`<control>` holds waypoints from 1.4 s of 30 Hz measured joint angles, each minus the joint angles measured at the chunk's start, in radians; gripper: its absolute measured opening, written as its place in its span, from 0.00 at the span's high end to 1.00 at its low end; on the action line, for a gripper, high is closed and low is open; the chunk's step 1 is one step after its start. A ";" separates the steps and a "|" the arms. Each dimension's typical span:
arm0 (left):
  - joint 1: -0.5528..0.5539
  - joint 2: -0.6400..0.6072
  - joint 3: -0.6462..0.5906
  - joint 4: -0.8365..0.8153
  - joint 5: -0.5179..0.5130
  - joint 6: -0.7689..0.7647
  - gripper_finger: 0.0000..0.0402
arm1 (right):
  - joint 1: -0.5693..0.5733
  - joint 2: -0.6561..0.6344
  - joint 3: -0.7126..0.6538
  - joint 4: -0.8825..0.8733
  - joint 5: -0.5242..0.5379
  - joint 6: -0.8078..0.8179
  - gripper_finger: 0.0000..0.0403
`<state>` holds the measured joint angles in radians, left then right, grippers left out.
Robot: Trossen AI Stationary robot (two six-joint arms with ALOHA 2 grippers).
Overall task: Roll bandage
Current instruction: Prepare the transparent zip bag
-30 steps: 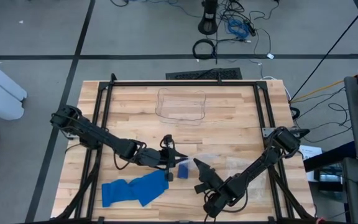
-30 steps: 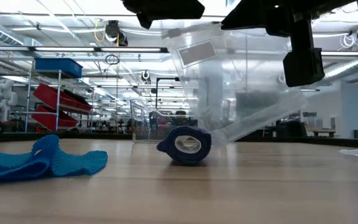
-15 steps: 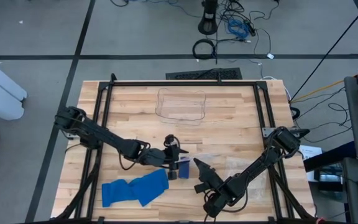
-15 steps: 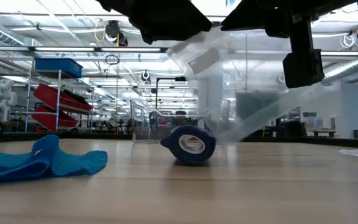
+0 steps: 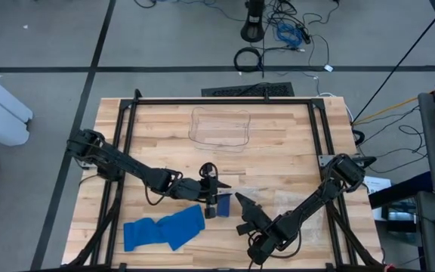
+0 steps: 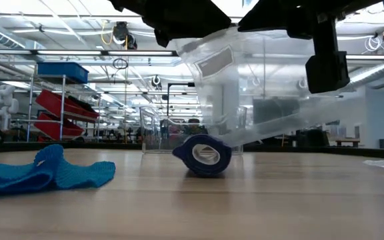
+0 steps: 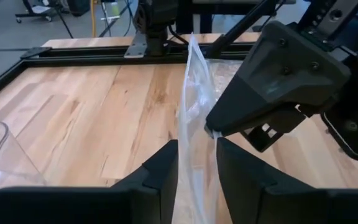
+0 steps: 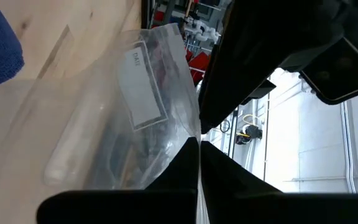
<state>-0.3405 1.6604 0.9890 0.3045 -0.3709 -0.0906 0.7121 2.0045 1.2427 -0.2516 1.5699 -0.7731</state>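
A rolled dark-blue bandage [image 5: 222, 204] lies on its side on the table, also in the low view [image 6: 204, 155]. A clear plastic zip bag [image 6: 259, 87] with a white label [image 8: 142, 87] hangs above it between both grippers. My left gripper [image 5: 213, 189] stands at the bag's left end, its fingers close on either side of the bag's edge. My right gripper [image 5: 245, 205] is shut on the bag. A loose light-blue bandage [image 5: 165, 228] lies crumpled at the front left. My left gripper has the bag's upright edge [image 7: 194, 134] between its two fingers [image 7: 164, 177], coming level from the table's left. The bag is clear of the table there. My right gripper pinches the bag's film [image 8: 191, 134] between its shut fingers, beside the same edge [image 7: 212, 132]. The bag slants down away from it.
A clear plastic container [image 5: 220, 127] stands at the table's far middle. A black frame [image 5: 217, 100] runs round the table's edges. More clear film [image 5: 297, 204] lies under my right arm. Bare wood shows at the far left and far right.
My left gripper has gone down slightly at the bag, and its fingers now stand about the bag's edge. The bag's left upper corner has sunk slightly and the bag has spread out. The blue roll has shifted slightly to the right.
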 joint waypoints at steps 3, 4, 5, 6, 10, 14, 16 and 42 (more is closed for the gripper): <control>0.002 0.000 0.000 -0.002 0.001 0.000 0.72 | 0.005 0.000 0.000 0.000 -0.001 -0.002 1.00; 0.004 0.000 0.000 -0.003 0.001 0.000 0.72 | 0.006 0.000 0.000 0.000 -0.001 -0.002 1.00; 0.006 0.000 0.000 -0.005 0.001 0.000 0.72 | 0.006 0.000 0.000 0.000 -0.001 -0.002 1.00; 0.009 0.000 0.000 -0.006 0.001 0.001 0.72 | 0.006 0.000 0.000 0.000 -0.001 -0.002 1.00; 0.015 0.000 0.000 -0.006 0.001 0.001 0.72 | 0.006 0.000 0.000 -0.001 -0.001 -0.018 1.00; 0.016 0.000 0.000 -0.016 0.001 0.002 0.72 | 0.006 -0.001 0.000 0.000 -0.001 -0.024 1.00; 0.016 0.000 0.000 -0.033 0.001 0.003 0.73 | 0.006 -0.001 0.000 0.000 -0.001 -0.024 1.00; -0.105 -0.004 0.006 0.040 -0.425 0.297 1.00 | -0.038 -0.002 0.000 -0.002 -0.184 0.380 1.00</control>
<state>-0.4453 1.6562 0.9946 0.3448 -0.7954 0.2067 0.6741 2.0029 1.2427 -0.2532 1.3857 -0.3931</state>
